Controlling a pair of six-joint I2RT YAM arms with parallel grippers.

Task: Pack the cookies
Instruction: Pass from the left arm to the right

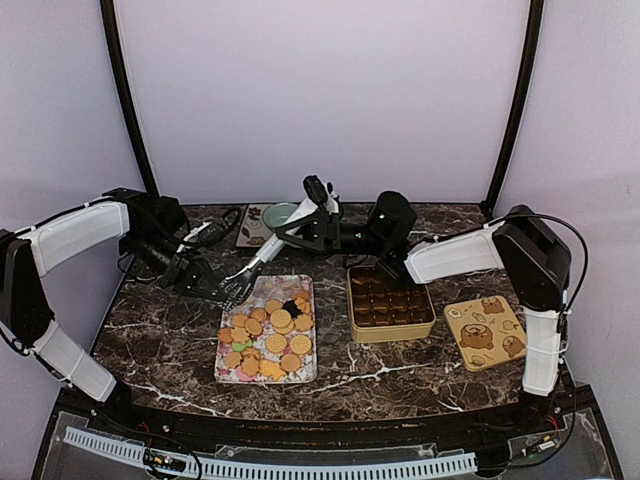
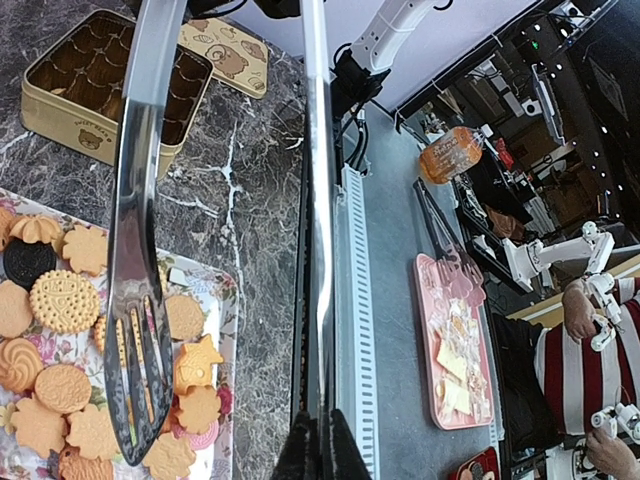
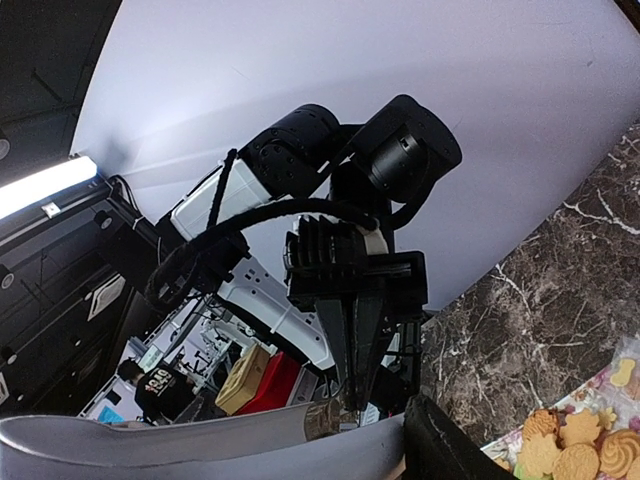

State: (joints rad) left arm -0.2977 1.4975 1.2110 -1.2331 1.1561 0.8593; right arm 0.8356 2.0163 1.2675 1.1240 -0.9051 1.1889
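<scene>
Top external, cookies (image 1: 262, 340): spread over a floral tray (image 1: 268, 287) at centre-left of the worktop (image 1: 160, 340).
Tray axis: its long side runs from far to near.
Tin (image 1: 392, 333): just right of the tray, and its compartments look unfilled.
Left end effector (image 1: 222, 288): closed at the tray's far-left corner, apparently pinching the tongs (image 1: 265, 255) close to their slotted blade.
Tongs axis: slanting from the blade up and right toward the right end effector (image 1: 312, 215).
Right end effector: by the tongs' handle end; I cannot tell whether it has a hold.
Direction: the cookies lie nearward and right of the blade.
Nearer arm: left.
Coming move, judged: it depends on dropping the blade onto the nearest cookies.
</scene>
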